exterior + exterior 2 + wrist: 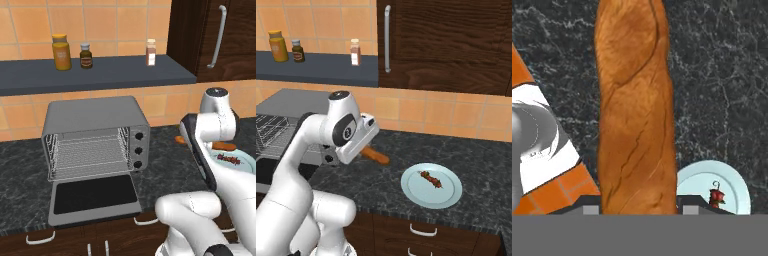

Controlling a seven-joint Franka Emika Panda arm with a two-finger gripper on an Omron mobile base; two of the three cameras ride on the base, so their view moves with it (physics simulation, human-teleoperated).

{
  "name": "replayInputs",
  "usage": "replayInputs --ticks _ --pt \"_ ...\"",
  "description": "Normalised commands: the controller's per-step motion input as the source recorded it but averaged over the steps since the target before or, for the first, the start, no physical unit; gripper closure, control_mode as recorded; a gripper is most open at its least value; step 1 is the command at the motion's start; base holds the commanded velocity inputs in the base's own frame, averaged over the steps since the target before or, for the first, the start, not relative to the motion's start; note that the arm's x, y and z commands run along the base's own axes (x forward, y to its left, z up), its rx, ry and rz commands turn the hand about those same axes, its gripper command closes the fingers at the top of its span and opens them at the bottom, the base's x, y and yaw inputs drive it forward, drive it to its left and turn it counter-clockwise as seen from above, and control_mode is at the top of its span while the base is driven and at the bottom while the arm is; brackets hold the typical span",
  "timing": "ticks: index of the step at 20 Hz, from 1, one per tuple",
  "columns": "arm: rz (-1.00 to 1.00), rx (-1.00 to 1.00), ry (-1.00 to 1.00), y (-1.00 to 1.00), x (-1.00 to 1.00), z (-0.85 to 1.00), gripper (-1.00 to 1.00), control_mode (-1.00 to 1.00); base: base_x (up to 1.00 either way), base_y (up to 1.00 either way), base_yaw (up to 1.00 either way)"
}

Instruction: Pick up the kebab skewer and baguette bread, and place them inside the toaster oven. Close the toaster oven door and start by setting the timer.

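A: Baguette bread [636, 107] runs up the middle of the hand view, with the gripper [637, 210] closed partway around its middle; it looks held.

B: And the skewer?

A: Kebab skewer [430, 179] lies on the plate [448, 196], lower right of the right base view.

B: Next?

A: Carrying the loaf left to the toaster oven [95, 137], whose door [94, 198] lies open. The arm is bent low over the counter.

Readable text: none in any view.
Jars [61, 52] on the shelf [100, 74]: labels too small to read.
Knobs [138, 149] of the toaster oven [92, 134]: no legible markings.
Arm joint disc [347, 133]: a small mark, not readable.
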Motion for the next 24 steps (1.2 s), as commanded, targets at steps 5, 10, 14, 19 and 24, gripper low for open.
replayInputs --ticks 5,10,14,19,24 --pt "0.04 -0.03 -0.30 0.70 -0.07 0.21 1.00 -1.00 0.00 0.00 0.00" --pt "0.14 -0.08 -0.11 0.80 -0.06 0.21 1.00 -1.00 0.00 0.00 0.00" --pt "0.19 -0.10 -0.04 0.85 -0.03 0.07 1.00 -1.00 0.00 0.00 0.00" --pt "0.22 -0.07 0.00 0.85 0.00 0.00 1.00 -1.00 0.00 0.00 0.00" --pt "0.22 -0.05 -0.01 0.75 0.00 0.00 1.00 -1.00 0.00 0.00 0.00"
